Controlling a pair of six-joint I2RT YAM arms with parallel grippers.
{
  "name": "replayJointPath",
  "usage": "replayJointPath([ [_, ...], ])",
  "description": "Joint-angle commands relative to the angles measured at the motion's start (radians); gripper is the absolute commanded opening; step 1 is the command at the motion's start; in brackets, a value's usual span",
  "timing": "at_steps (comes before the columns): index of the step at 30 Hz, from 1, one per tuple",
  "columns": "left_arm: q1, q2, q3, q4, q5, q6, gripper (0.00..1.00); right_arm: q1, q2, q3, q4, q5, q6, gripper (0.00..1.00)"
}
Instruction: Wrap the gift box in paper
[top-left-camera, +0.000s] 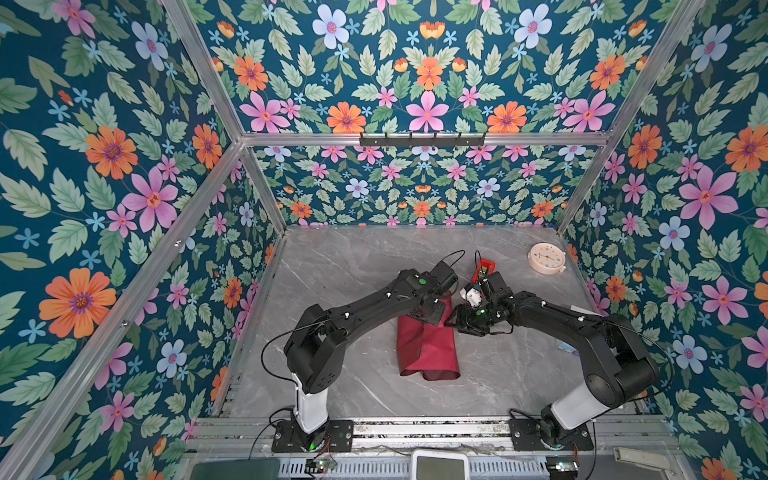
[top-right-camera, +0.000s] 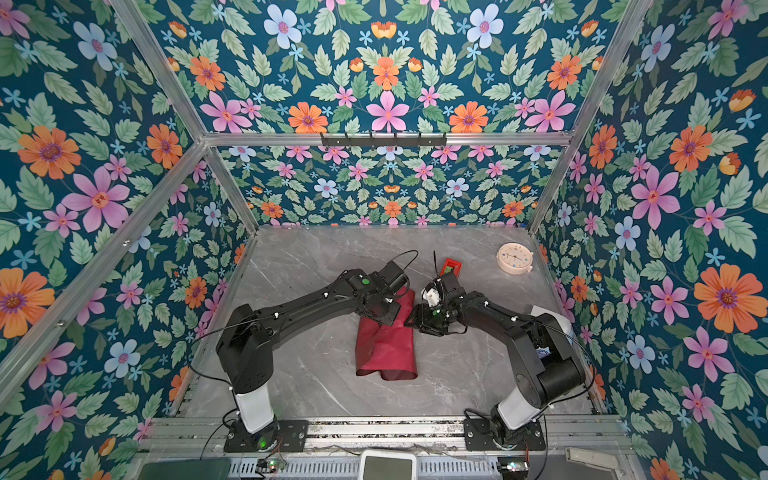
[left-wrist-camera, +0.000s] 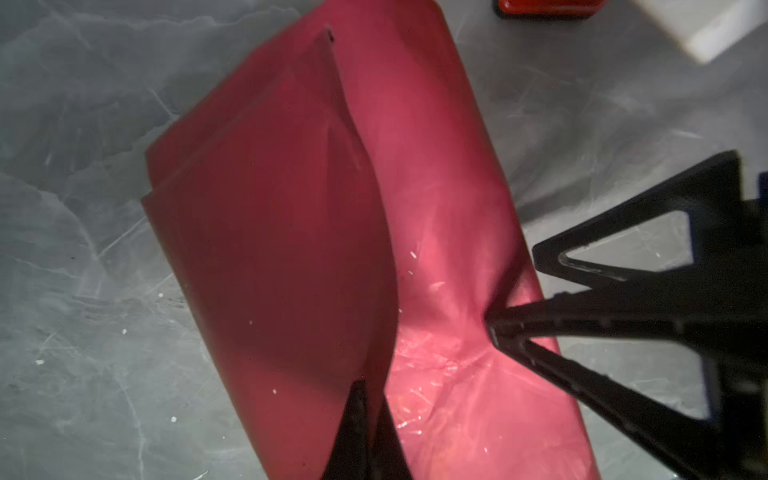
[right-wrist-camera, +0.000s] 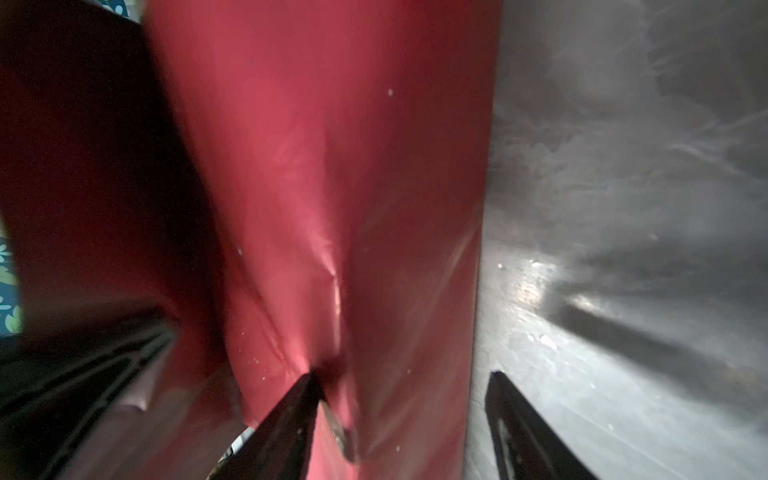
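Observation:
The maroon paper (top-left-camera: 428, 345) lies folded into a long bundle mid-table in both top views (top-right-camera: 386, 349). The gift box is hidden, covered by the paper. My left gripper (left-wrist-camera: 365, 399) is shut on a raised flap of the paper (left-wrist-camera: 291, 249), pinching its edge. From the right, my right gripper (right-wrist-camera: 399, 386) stands partly open. One of its fingers (right-wrist-camera: 299, 399) presses a dent into the paper's glossy face (right-wrist-camera: 332, 166). Its other finger (right-wrist-camera: 503, 399) is over the bare table beside the paper's edge. In a top view both grippers meet at the bundle's far end (top-left-camera: 444, 316).
A red tape dispenser (top-left-camera: 486, 266) sits just behind the grippers on the grey marble table (top-left-camera: 353, 270). A pale round clock (top-left-camera: 547, 258) lies at the back right. Floral walls enclose the table on three sides.

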Motion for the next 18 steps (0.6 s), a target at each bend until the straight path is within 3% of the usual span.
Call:
replayJointPath([
  [1,-0.008,0.020,0.016,-0.014,0.034,0.008,0.00,0.000,0.004,0.003,-0.040,0.055,0.000,0.65],
  [18,-0.014,0.078,0.051,-0.003,0.049,0.005,0.00,0.000,0.002,0.003,-0.036,0.044,0.008,0.65],
])
